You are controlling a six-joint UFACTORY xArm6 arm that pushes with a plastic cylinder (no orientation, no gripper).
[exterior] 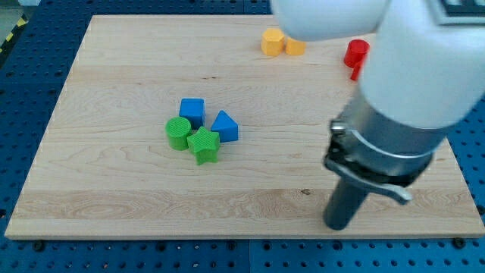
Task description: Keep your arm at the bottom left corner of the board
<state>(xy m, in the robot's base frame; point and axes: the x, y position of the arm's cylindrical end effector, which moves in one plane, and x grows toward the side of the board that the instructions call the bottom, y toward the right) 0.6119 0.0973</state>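
My tip (337, 225) rests on the wooden board (114, 197) near the view's bottom right, far to the right of the central cluster of blocks. That cluster holds a blue cube (192, 111), a blue triangular block (225, 126), a green cylinder (178, 133) and a green star block (204, 145), all close together. The board's bottom left corner (19, 231) lies far from the tip.
Two yellow blocks (273, 42) (295, 47) sit together at the view's top. A red block (355, 57) lies to their right, partly hidden by the arm's white body (424, 68). A blue perforated table surrounds the board.
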